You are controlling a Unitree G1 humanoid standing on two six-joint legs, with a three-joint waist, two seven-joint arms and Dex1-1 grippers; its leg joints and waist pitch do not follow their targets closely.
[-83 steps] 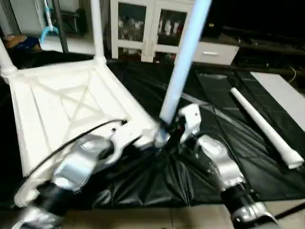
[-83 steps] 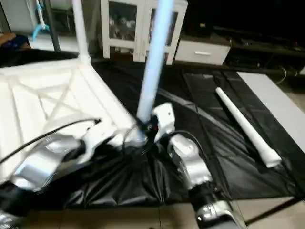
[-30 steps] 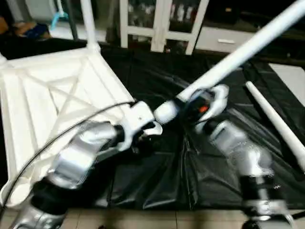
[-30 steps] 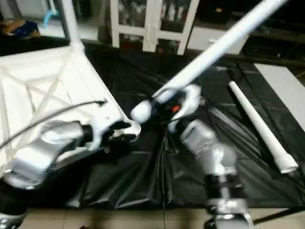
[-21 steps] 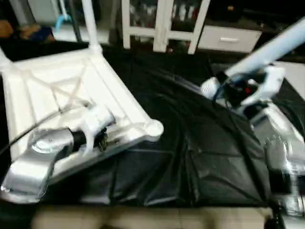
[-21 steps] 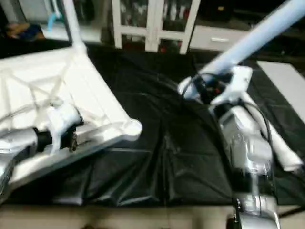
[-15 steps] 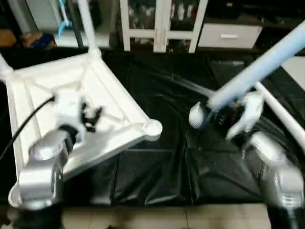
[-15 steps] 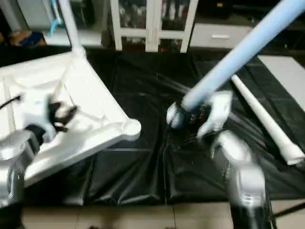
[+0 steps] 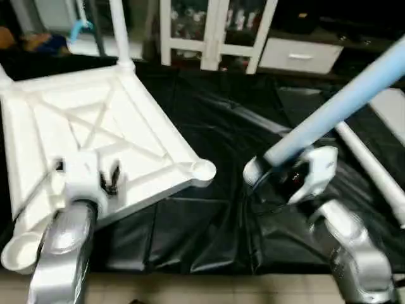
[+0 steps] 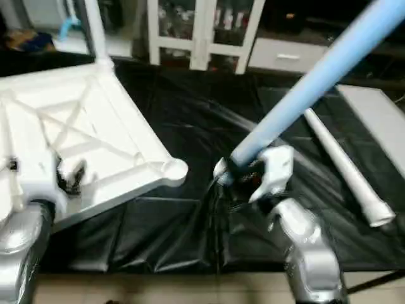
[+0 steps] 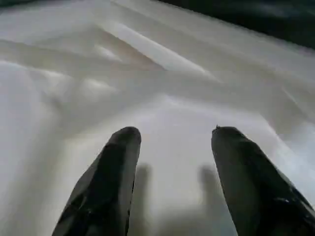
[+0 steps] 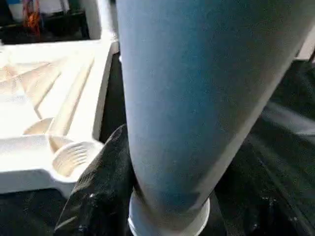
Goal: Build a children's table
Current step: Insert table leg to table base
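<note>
1. Tabletop [image 9: 95, 126], white and upside down on a black floor sheet [image 9: 209, 215]; a leg stands in its far corner.
2. Held leg [image 10: 304, 88] slants just beside the near empty socket [image 9: 204, 170]; right tool [image 10: 243, 176] is clamped on its thick end. Fitting step: it needs uprighting over the socket.
3. Spare leg [image 10: 342, 168] lies well apart.
4. Left tool [image 11: 172, 182] hovers over the ribs, parted, holding nothing.

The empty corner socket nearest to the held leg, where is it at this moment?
In the left eye view the socket sits at the table top's near right corner, on the black sheet, just left of the leg held in the right tool.
</note>
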